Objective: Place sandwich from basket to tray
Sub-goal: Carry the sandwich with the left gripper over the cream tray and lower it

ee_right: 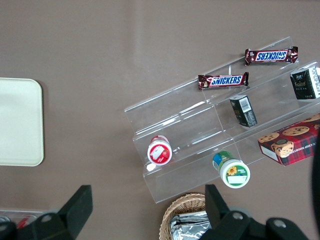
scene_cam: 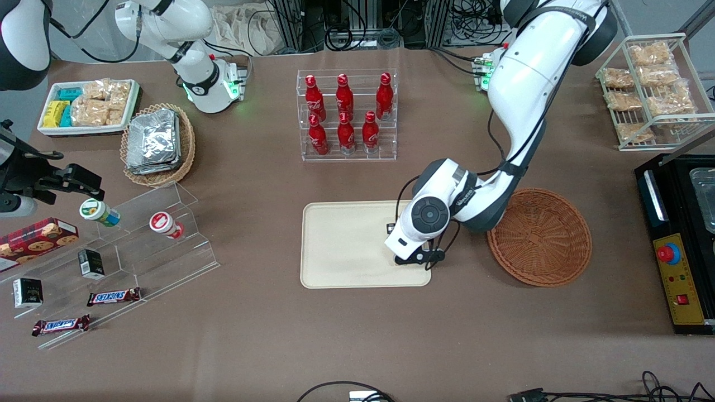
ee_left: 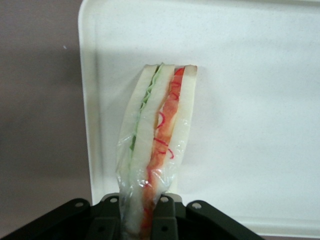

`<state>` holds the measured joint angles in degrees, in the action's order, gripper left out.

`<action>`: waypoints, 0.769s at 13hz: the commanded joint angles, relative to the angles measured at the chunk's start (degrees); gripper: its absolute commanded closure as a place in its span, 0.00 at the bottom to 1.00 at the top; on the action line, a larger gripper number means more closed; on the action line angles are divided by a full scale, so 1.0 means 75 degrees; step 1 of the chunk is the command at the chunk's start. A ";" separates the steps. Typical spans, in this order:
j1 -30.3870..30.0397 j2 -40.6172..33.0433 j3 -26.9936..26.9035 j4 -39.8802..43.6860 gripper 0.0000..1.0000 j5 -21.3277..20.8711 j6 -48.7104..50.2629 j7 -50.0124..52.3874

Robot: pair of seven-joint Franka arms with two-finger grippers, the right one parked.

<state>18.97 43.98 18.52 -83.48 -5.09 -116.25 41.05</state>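
Black two-finger gripper (ee_left: pixel 145 220) clamps the plastic-wrapped triangular white-bread sandwich (ee_left: pixel 155 135), long axis pointing away from it, over the cream rectangular tray (ee_left: pixel 260 100) edge nearest the reddish-brown wicker basket (scene_cam: pixel 539 237).

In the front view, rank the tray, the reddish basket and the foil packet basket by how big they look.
1. tray
2. reddish basket
3. foil packet basket
The gripper is above the tray's edge.

i'm looking at a robotics lab set up like a little shop: brown table (scene_cam: pixel 357 346) with cables (scene_cam: pixel 357 28) piled along its edge, clear stepped display (scene_cam: pixel 139 245) of snickers bars (scene_cam: pixel 113 296), rack of red bottles (scene_cam: pixel 346 114), and a control box (scene_cam: pixel 678 262) with a red stop button.
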 commanded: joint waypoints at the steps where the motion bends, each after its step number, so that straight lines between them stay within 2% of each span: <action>1: 0.0072 0.0065 -0.0032 0.0279 0.01 -0.0153 0.0054 0.0175; 5: -0.0045 -0.0600 -0.0055 0.0268 0.00 -0.0177 0.0206 0.0187; 7: -0.0220 -0.1209 -0.0195 0.0233 0.00 -0.0165 0.0952 0.0175; 9: -0.0501 -0.1970 -0.0196 -0.0175 0.00 -0.0177 0.1914 0.0163; 10: -0.0735 -0.2542 -0.0184 -0.0816 0.00 -0.0165 0.1836 0.0151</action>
<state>15.93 32.89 17.11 -81.19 -5.71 -103.00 41.49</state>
